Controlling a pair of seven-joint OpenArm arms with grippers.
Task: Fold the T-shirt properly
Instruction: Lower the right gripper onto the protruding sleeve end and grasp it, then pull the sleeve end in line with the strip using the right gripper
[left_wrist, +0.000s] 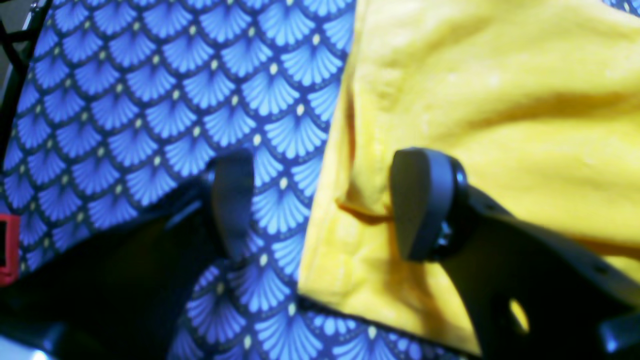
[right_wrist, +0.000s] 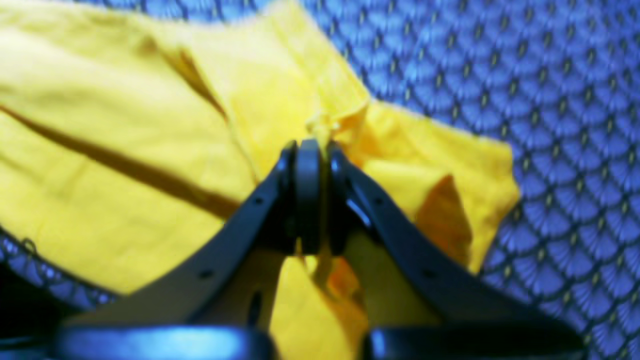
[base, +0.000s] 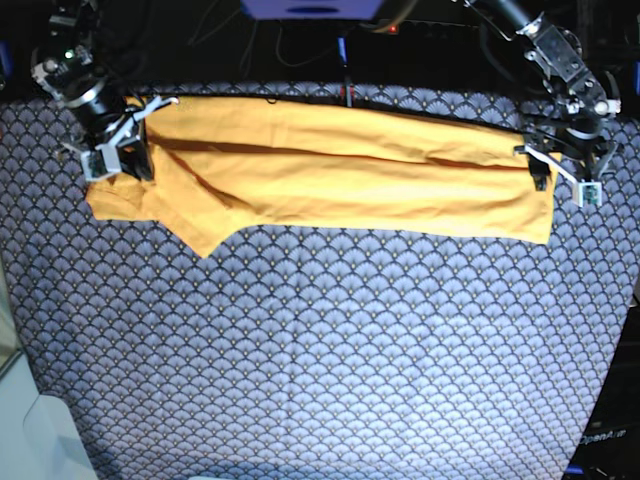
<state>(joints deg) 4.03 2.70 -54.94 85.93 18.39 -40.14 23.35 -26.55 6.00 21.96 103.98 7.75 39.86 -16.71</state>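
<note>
Close before me, my right gripper (right_wrist: 312, 150) pinches a bunched edge of the T-shirt (base: 340, 180); my left gripper (left_wrist: 320, 205) stands open over its other end. It lies as a long band on the patterned cloth (base: 320, 350). I judge crosswise folds remain.

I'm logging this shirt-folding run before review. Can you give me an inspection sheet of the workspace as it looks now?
Surface: navy fan-scale cloth covers the table.
Job's things: T-shirt lies as a long folded band along the far edge, a sleeve sticking out.
Clutter: nothing seen.
Grippers: right gripper shut on a pinch of the T-shirt by the sleeve end; left gripper open, straddling the shirt's other end edge.
Cables: dark wires behind the far edge.
Surroundings: dark background; pale object at the near corner.
</note>
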